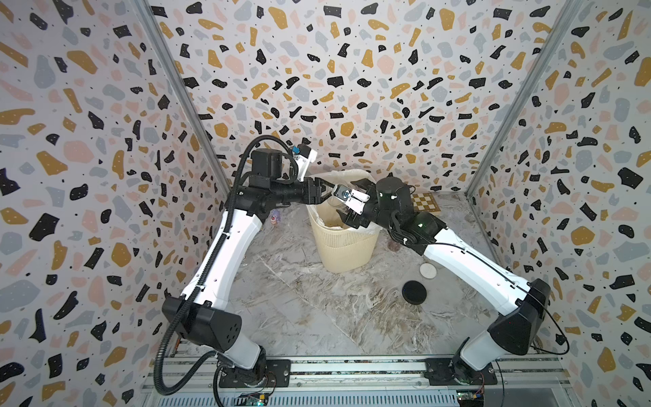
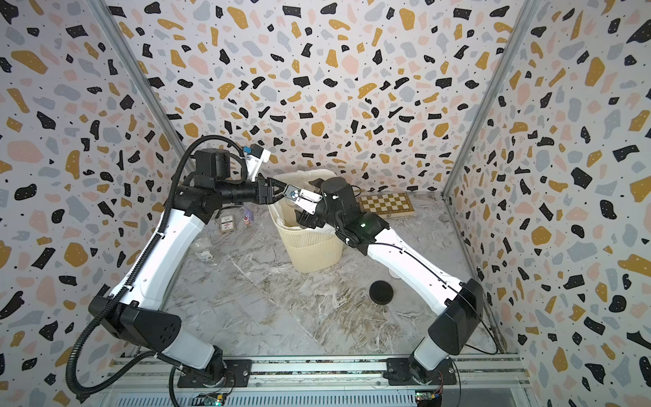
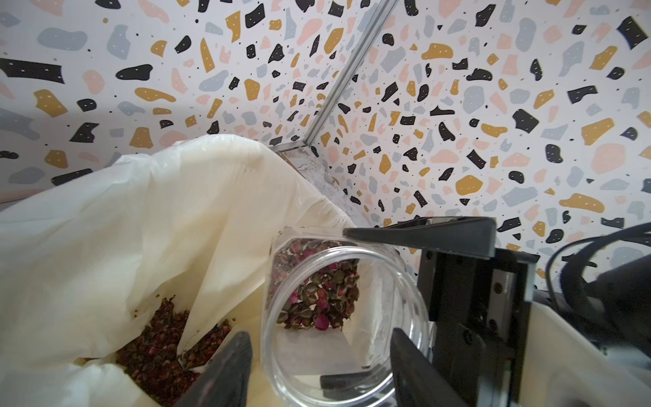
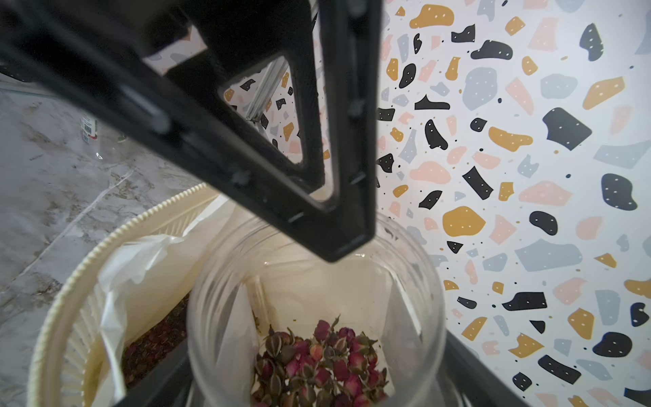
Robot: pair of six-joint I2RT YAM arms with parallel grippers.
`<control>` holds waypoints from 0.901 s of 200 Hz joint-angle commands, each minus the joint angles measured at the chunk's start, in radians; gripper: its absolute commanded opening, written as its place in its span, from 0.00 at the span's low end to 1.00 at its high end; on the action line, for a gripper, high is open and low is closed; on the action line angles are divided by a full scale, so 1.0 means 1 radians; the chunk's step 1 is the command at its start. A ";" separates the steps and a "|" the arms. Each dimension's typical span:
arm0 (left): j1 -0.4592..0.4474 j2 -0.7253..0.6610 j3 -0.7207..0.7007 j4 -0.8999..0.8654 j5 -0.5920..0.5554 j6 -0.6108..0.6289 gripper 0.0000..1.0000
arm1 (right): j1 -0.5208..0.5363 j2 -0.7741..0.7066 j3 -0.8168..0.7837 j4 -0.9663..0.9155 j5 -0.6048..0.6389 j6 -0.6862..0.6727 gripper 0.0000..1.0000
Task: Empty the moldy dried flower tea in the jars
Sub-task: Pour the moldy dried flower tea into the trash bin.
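Note:
A clear jar (image 3: pixel 347 317) lies tilted over the bin, its open mouth facing my left wrist camera. Dusky-red moldy dried flower tea (image 4: pixel 317 363) sits heaped at the jar's closed end. More tea (image 3: pixel 158 349) lies loose in the bin's white bag. My right gripper (image 4: pixel 313 377) is shut on the jar's body. My left gripper (image 3: pixel 320 333) is open and straddles the jar's mouth: one finger overlaps the rim, the other stands a sliver off it. In both top views the two grippers meet above the bin (image 1: pixel 343 246). A second jar (image 2: pixel 204 250), clear and labelled, stands by the left arm.
The cream ribbed bin (image 2: pixel 310 246) stands mid-table near the back wall. A black lid (image 1: pixel 414 291) and a white lid (image 1: pixel 428 270) lie beside the right arm. A chessboard (image 2: pixel 385 204) sits at the back right. A small card (image 2: pixel 227 223) and a figurine (image 2: pixel 248 216) sit back left.

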 commanded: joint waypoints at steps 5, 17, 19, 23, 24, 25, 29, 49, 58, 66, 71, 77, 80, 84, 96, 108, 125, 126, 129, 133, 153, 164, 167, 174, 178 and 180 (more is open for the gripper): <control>0.000 0.024 0.037 -0.033 -0.044 0.041 0.60 | 0.005 -0.036 0.045 0.010 0.011 -0.004 0.65; 0.001 0.028 0.045 -0.046 -0.059 0.053 0.59 | 0.005 -0.036 0.044 0.007 0.011 -0.004 0.65; 0.001 0.029 0.046 -0.047 -0.061 0.055 0.59 | 0.005 -0.036 0.041 0.005 0.011 -0.004 0.65; 0.001 0.030 0.049 -0.046 -0.059 0.055 0.59 | 0.005 -0.036 0.041 0.006 0.010 -0.005 0.65; 0.001 0.030 0.049 -0.046 -0.059 0.056 0.59 | 0.005 -0.036 0.041 0.006 0.011 -0.004 0.65; 0.001 0.030 0.049 -0.046 -0.059 0.055 0.59 | 0.005 -0.036 0.041 0.005 0.010 -0.005 0.65; 0.001 0.032 0.053 -0.044 -0.054 0.055 0.59 | 0.005 -0.035 0.041 0.005 0.010 -0.005 0.65; 0.001 0.052 0.065 -0.042 -0.033 0.042 0.54 | 0.005 -0.032 0.041 0.005 0.008 -0.005 0.65; 0.000 0.060 0.069 -0.044 -0.031 0.038 0.49 | 0.007 -0.031 0.041 0.004 0.007 -0.005 0.65; 0.001 0.064 0.068 -0.042 -0.030 0.035 0.46 | 0.008 -0.031 0.041 0.004 0.010 -0.005 0.64; 0.000 0.065 0.068 -0.040 -0.031 0.036 0.43 | 0.010 -0.032 0.040 0.004 0.011 -0.007 0.64; 0.001 0.066 0.065 -0.036 -0.031 0.033 0.41 | 0.011 -0.032 0.040 0.003 0.013 -0.009 0.64; 0.001 0.068 0.065 -0.034 -0.031 0.033 0.39 | 0.011 -0.032 0.039 0.004 0.015 -0.011 0.64; 0.001 0.068 0.066 -0.030 -0.031 0.031 0.37 | 0.013 -0.032 0.037 0.003 0.018 -0.014 0.64; 0.001 0.071 0.069 -0.027 -0.032 0.026 0.30 | 0.019 -0.032 0.033 0.007 0.035 -0.024 0.64; -0.001 0.077 0.075 -0.026 -0.028 0.025 0.24 | 0.023 -0.031 0.031 0.006 0.050 -0.031 0.64; -0.002 0.087 0.080 -0.029 -0.014 0.025 0.21 | 0.027 -0.031 0.029 0.010 0.052 -0.031 0.65; -0.002 0.087 0.080 -0.030 -0.014 0.025 0.21 | 0.027 -0.030 0.029 0.010 0.052 -0.030 0.65; -0.003 0.088 0.082 -0.031 -0.014 0.025 0.20 | 0.027 -0.031 0.029 0.010 0.052 -0.031 0.65; -0.003 0.090 0.082 -0.032 -0.013 0.026 0.19 | 0.028 -0.031 0.029 0.010 0.050 -0.031 0.65; -0.006 0.091 0.083 -0.033 -0.018 0.028 0.15 | 0.030 -0.029 0.028 0.009 0.054 -0.033 0.66; -0.004 0.091 0.081 -0.033 -0.020 0.028 0.13 | 0.030 -0.029 0.028 0.006 0.054 -0.032 0.71; -0.004 0.092 0.082 -0.033 -0.020 0.027 0.13 | 0.029 -0.029 0.028 0.004 0.054 -0.031 0.72; -0.004 0.094 0.082 -0.033 -0.016 0.026 0.11 | 0.030 -0.029 0.030 0.001 0.054 -0.028 0.76; -0.005 0.096 0.082 -0.033 -0.014 0.025 0.09 | 0.030 -0.027 0.033 -0.001 0.055 -0.027 0.79; -0.006 0.095 0.083 -0.033 -0.013 0.026 0.09 | 0.030 -0.026 0.033 -0.002 0.055 -0.027 0.80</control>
